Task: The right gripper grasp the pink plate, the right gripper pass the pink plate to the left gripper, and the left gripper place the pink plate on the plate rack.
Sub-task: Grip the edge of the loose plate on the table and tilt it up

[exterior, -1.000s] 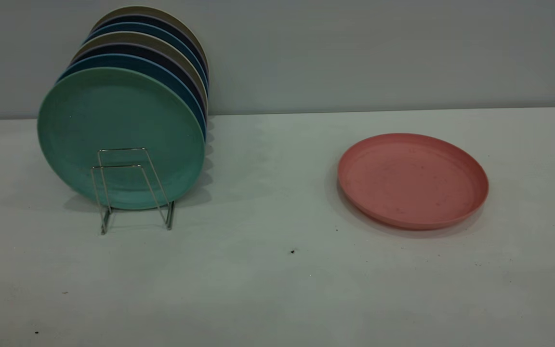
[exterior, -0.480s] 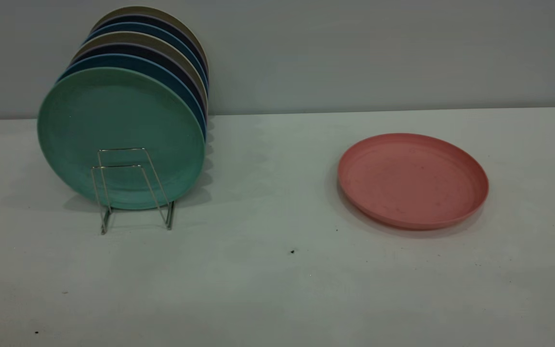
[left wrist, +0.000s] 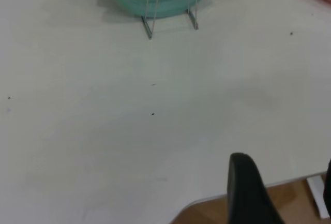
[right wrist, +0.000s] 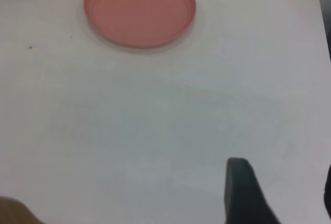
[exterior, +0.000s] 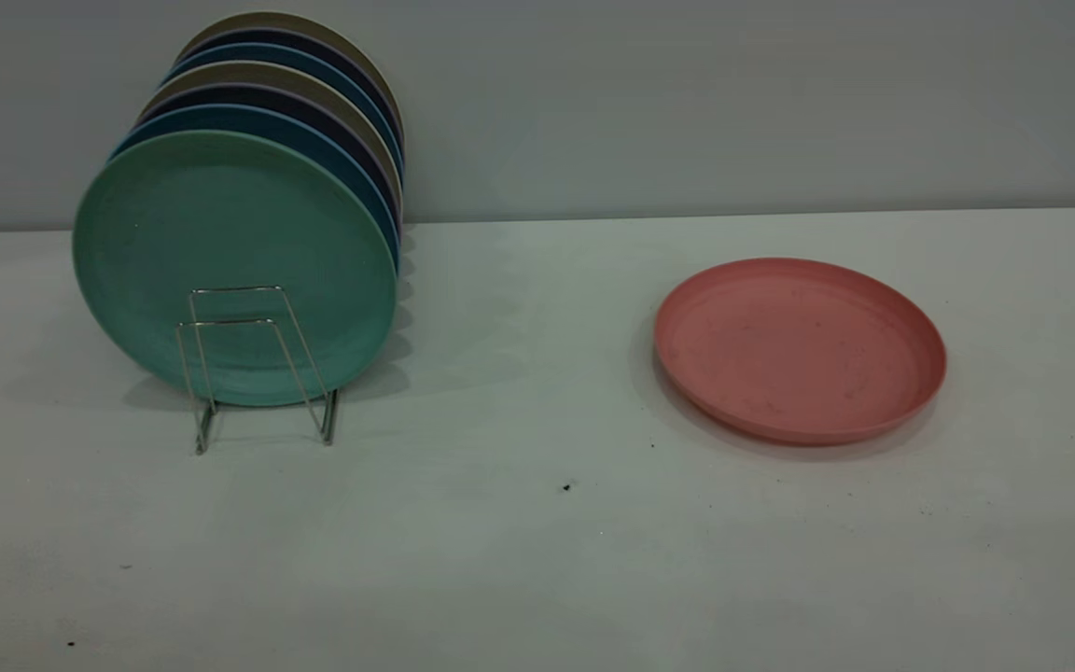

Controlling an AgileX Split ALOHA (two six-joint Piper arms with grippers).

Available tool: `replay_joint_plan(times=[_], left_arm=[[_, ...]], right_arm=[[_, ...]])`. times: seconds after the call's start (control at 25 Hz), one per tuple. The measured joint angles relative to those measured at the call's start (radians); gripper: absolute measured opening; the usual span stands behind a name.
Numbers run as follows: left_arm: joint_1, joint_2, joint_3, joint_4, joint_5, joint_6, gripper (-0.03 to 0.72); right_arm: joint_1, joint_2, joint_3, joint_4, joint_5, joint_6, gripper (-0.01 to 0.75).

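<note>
The pink plate (exterior: 800, 348) lies flat, rim up, on the right half of the desk (exterior: 537, 523). Nothing touches it. It is well apart from the rack (exterior: 258, 369), which stands on the left half.

The rack is thin silver wire. Its two nearest looped dividers stand empty in front of a green plate (exterior: 234, 238). That plate stands on edge. Behind the green plate a row of more plates (exterior: 314, 89) stands on edge, going back toward the far wall; their rims show teal, dark blue and tan.

Neither arm shows in the exterior view.

In the left wrist view one dark finger (left wrist: 248, 190) of the left gripper (left wrist: 283, 193) juts up over the near edge of the desk, where brown floor shows below. A sliver of the other finger sits at the frame's edge. The wide gap between the two shows the fingers spread, holding nothing. The rack's foot and the green plate's lower rim lie far ahead of the left gripper.

In the right wrist view the right gripper (right wrist: 282, 193) hangs over bare desk near the desk's right edge. One dark finger (right wrist: 242, 193) is plain, the other barely shows at the frame's edge. These fingers are also spread and empty. The pink plate lies well ahead of them.

A few dark specks (exterior: 566, 486) dot the desk between the rack and the pink plate.
</note>
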Motion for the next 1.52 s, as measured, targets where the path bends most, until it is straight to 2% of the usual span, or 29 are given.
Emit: replay_joint_plan(times=[0.16, 0.32, 0.52, 0.8, 1.08, 1.28, 1.4, 1.52], left_arm=[[0.0, 0.002, -0.001, -0.016, -0.046, -0.031, 0.392], [0.0, 0.096, -0.008, -0.083, -0.125, -0.034, 0.392], [0.0, 0.345, -0.008, -0.161, -0.241, 0.017, 0.392], [0.0, 0.647, -0.071, -0.26, -0.376, 0.133, 0.392], [0.0, 0.847, -0.099, -0.483, -0.449, 0.348, 0.418], [0.0, 0.887, -0.099, -0.599, -0.464, 0.506, 0.457], [0.0, 0.887, -0.099, -0.618, -0.465, 0.534, 0.458], [0.0, 0.887, -0.099, -0.619, -0.445, 0.536, 0.458]], right_arm=[[0.0, 0.021, -0.011, 0.0, -0.017, -0.02, 0.388], [0.0, 0.14, -0.021, 0.01, -0.152, -0.055, 0.388], [0.0, 0.388, -0.034, 0.076, -0.302, -0.09, 0.388], [0.0, 0.837, -0.138, 0.295, -0.425, -0.239, 0.388], [0.0, 1.326, -0.32, 0.611, -0.486, -0.543, 0.388], [-0.009, 1.639, -0.481, 0.697, -0.519, -0.642, 0.388], [-0.049, 1.804, -0.585, 0.699, -0.509, -0.65, 0.388], [-0.123, 1.942, -0.686, 0.706, -0.473, -0.652, 0.388]])
